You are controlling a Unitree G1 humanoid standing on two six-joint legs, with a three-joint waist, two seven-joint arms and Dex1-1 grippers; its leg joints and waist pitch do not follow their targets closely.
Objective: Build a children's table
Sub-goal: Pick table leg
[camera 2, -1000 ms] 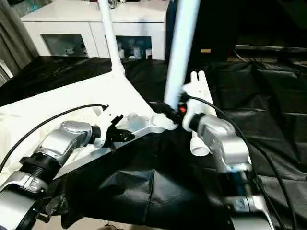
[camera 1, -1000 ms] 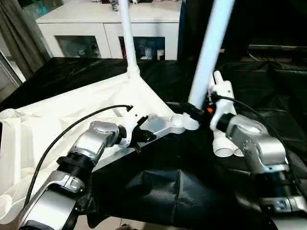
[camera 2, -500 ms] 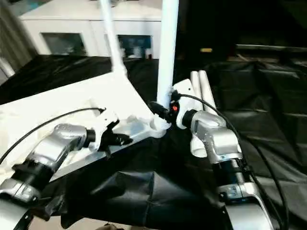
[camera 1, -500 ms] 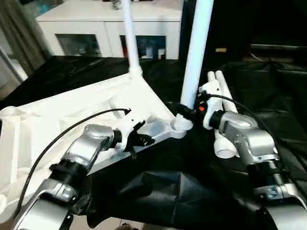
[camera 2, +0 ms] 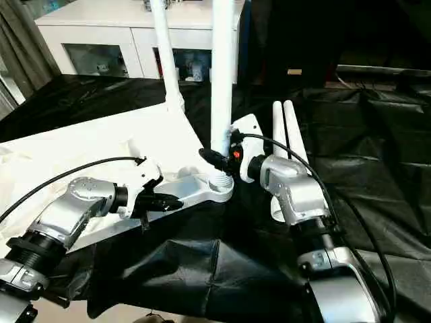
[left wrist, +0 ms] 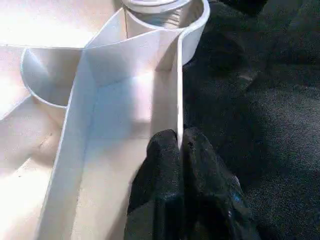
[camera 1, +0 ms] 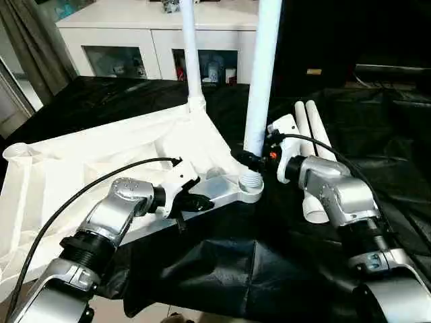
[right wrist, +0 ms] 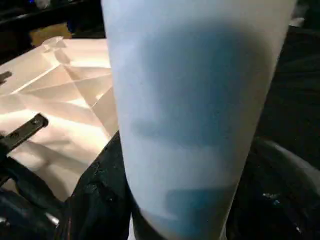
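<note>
Landmark: the near corner socket (camera 1: pixel 250 183) of the upturned tabletop (camera 1: pixel 101 168), which lay rib-side up on the black cloth (camera 1: pixel 222 269).
Held leg (camera 1: pixel 260 74): stood upright, long axis near vertical, its threaded foot at the socket's mouth.
Right gripper (camera 1: pixel 246 159): nearer arm, jaws pinching the leg just above the socket.
Left gripper (camera 1: pixel 196 200): jaws pressed together on the tabletop's rim (left wrist: pixel 179 90), beside the socket.
Far leg (camera 1: pixel 190 54): already upright beyond the socket.
Spare legs (camera 1: pixel 310 145): two lying flat, right of the socket.
Writing: none readable.
</note>
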